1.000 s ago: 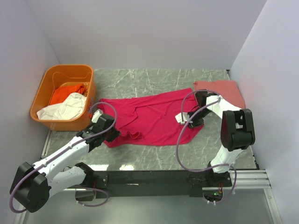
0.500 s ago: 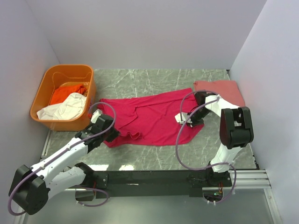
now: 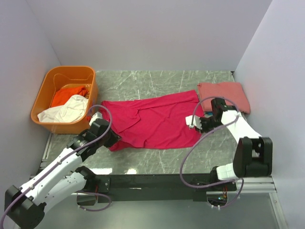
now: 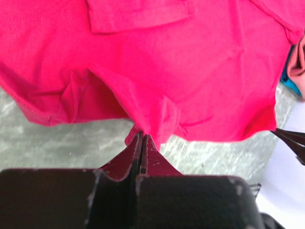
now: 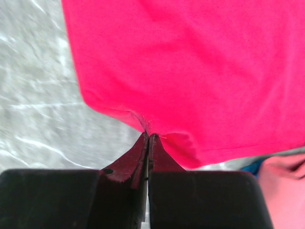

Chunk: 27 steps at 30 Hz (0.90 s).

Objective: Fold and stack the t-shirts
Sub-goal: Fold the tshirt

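Observation:
A large crimson-pink t-shirt lies spread across the middle of the table. My left gripper is shut on the shirt's near left edge; the left wrist view shows the cloth pinched at the closed tips. My right gripper is shut on the shirt's right edge; in the right wrist view the cloth bunches at the closed tips. A folded salmon-pink shirt lies at the back right. Orange and white shirts lie in the tub.
A rigid orange plastic tub stands at the back left. White walls close in the table on three sides. Bare marble tabletop shows behind the shirt and along the near edge. A bit of blue cloth shows beside the salmon shirt.
My right gripper has closed on the shirt's right edge and risen a little; the lower right flap is drawn in. My left arm shifted slightly, still holding.

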Each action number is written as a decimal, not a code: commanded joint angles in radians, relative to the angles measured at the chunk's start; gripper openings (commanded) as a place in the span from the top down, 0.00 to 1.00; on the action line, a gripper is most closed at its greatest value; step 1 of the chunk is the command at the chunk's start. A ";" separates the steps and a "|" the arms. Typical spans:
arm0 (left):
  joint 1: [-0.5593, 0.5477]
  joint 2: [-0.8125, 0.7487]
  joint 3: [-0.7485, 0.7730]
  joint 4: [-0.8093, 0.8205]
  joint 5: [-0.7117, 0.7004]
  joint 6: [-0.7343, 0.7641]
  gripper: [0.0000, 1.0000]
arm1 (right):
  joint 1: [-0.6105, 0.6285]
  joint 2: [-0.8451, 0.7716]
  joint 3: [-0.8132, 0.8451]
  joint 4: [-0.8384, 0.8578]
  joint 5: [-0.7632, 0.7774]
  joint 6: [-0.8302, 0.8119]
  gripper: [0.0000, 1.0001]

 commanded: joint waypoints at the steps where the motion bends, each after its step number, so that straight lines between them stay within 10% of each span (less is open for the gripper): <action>1: 0.004 -0.056 0.044 -0.079 0.045 0.023 1.00 | -0.047 -0.091 -0.087 0.048 -0.083 0.108 1.00; 11: 0.004 -0.154 0.116 -0.161 0.177 0.030 1.00 | -0.175 -0.250 -0.224 0.241 -0.146 0.390 1.00; 27: 0.003 -0.174 0.242 -0.268 0.085 0.043 1.00 | -0.340 -0.053 -0.151 0.270 -0.155 0.443 1.00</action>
